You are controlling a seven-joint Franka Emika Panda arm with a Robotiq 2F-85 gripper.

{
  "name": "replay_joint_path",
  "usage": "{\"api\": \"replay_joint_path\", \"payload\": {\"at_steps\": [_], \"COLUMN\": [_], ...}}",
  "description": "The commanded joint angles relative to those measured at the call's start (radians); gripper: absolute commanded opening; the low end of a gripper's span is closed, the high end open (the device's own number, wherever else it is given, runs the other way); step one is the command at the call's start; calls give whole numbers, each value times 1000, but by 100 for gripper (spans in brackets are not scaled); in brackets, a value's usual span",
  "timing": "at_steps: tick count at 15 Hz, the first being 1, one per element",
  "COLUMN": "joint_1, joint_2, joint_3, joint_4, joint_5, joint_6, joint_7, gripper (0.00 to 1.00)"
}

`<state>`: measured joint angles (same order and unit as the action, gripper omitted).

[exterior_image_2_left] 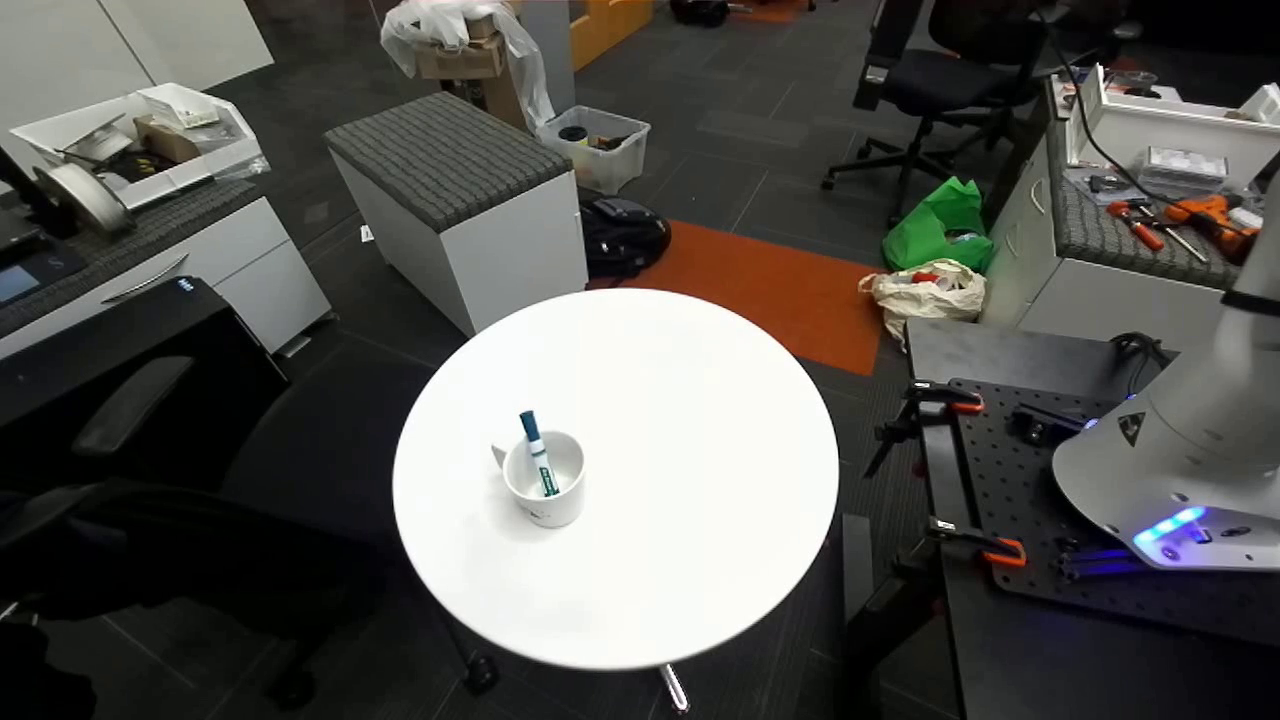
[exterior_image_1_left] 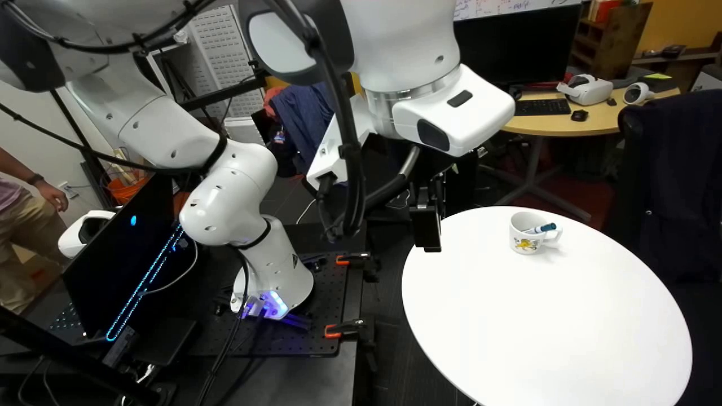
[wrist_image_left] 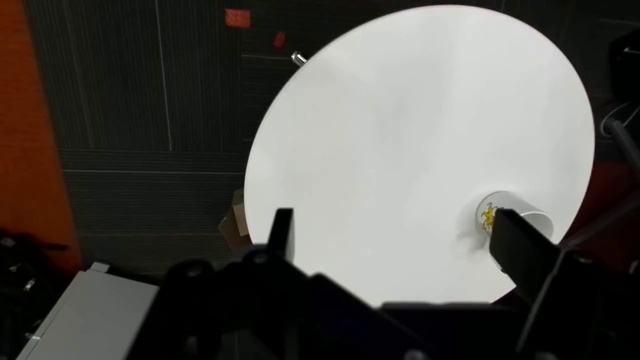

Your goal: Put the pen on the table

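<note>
Pen [exterior_image_2_left: 538,450] sits tilted in cup [exterior_image_2_left: 563,508], teal end past its rim, cup upright on table [exterior_image_2_left: 700,450], gripper [wrist_image_left: 393,217] well apart from cup, jaws spread wide.

Unreadable pen [exterior_image_2_left: 538,452] lettering [exterior_image_2_left: 547,482], illegible whiteboard [exterior_image_1_left: 536,6] writing [exterior_image_1_left: 479,8], triangular sign [exterior_image_2_left: 1131,429] on robot base [exterior_image_2_left: 1165,475]

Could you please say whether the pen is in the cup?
The pen is in; an exterior view shows its lower end inside the cup.

Pen [exterior_image_2_left: 540,457]: blue-green cap, white middle, green marks. Cup [exterior_image_1_left: 519,237]: white, yellow picture on side. Table [exterior_image_2_left: 710,480]: plain white. Hand [wrist_image_left: 395,220]: black. Robot arm [exterior_image_1_left: 225,197]: white, grey parts, blue light [exterior_image_1_left: 276,305]. Floor [exterior_image_2_left: 760,150]: dark grey, thin lines, orange patch [exterior_image_2_left: 770,290]. Wood desk [exterior_image_1_left: 609,121]: light brown.
</note>
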<state>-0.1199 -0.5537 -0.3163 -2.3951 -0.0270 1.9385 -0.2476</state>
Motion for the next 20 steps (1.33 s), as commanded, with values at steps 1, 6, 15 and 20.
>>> {"api": "replay_joint_path", "payload": {"at_steps": [1,6,15,20], "joint_1": [-18,-5,81,132], "joint_2": [18,52,167,228], "joint_3": [16,26,42,36], "joint_4": [7,5,20,54], "joint_5": [15,11,81,184], "joint_6": [27,146,304,247], "joint_7": [-11,-24,-142,-313], "gripper": [100,100,100,100]}}
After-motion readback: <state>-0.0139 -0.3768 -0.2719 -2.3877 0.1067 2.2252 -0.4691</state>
